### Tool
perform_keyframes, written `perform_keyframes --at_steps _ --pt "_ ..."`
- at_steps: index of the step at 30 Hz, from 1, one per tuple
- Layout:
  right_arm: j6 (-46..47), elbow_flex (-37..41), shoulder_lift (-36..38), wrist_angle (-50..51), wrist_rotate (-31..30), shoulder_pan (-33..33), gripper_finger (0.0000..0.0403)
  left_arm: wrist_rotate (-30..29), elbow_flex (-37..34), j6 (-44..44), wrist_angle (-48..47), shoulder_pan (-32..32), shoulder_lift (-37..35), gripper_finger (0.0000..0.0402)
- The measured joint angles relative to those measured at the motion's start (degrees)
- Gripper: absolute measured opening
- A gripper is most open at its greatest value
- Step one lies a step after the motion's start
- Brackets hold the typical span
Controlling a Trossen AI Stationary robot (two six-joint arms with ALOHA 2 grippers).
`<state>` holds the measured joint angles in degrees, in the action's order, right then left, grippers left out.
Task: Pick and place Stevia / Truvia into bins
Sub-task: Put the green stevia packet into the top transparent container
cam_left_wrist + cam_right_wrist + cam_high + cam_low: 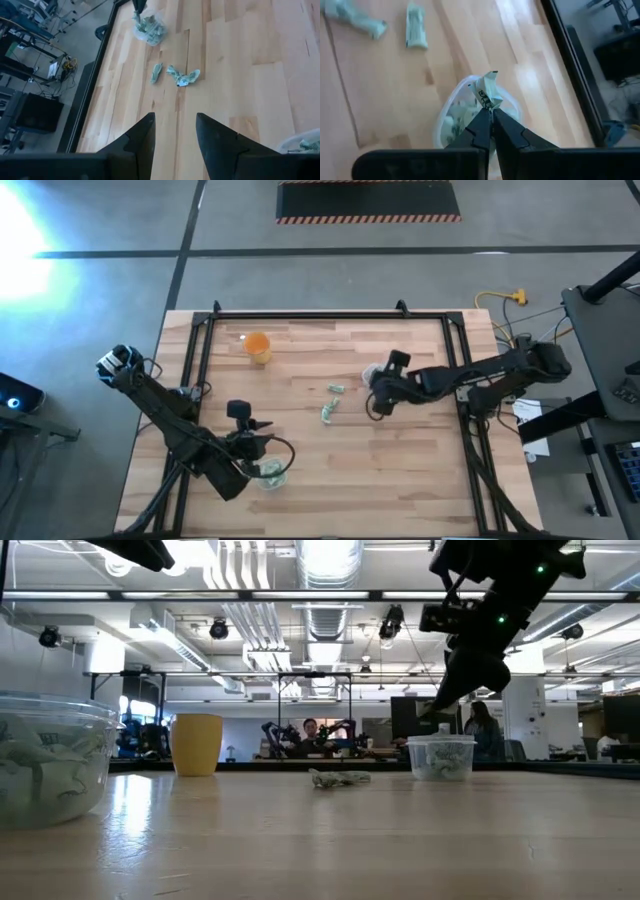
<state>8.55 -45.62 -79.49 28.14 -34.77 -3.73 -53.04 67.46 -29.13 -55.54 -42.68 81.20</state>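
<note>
Ok, left to right. Left gripper (pixel 174 131) sits near the front edge of the table (pixel 420 480), fingers (pixel 141 135) apart, nothing between them. Just beside it is the near clear cup (pixel 270 473), sachets inside; its rim shows at the corner of the left wrist view. Orange cup (pixel 258 346) stands well ahead of that gripper, toward the far edge, alone.

Mid-table, between the two grippers: three loose sachets (pixel 330 402) on the wood, two touching in a bent pile, one near them but apart.

Right gripper (pixel 491 116) hangs directly over the second clear cup (pixel 451 122), fingertips pinched together on one green-white sachet (pixel 487 90). Sachet sticks up past the tips, above the cup opening, not yet released. That cup already holds several sachets. Loose trio lies beyond the cup from this gripper, toward the left arm.

Person (pixel 309 730) visible in the room behind the table.
</note>
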Motion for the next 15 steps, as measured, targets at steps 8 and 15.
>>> perform_keyframes --at_steps 8,15 --pt "-4.1 5.7 1.8 -7.6 3.3 2.5 0.0009 -0.3 -0.1 0.0 0.1 0.1 0.0 0.0125" --pt "-4.2 5.9 0.2 -8.0 3.5 4.2 0.0009 -0.4 -0.1 0.0 0.1 0.2 0.0 0.0125"
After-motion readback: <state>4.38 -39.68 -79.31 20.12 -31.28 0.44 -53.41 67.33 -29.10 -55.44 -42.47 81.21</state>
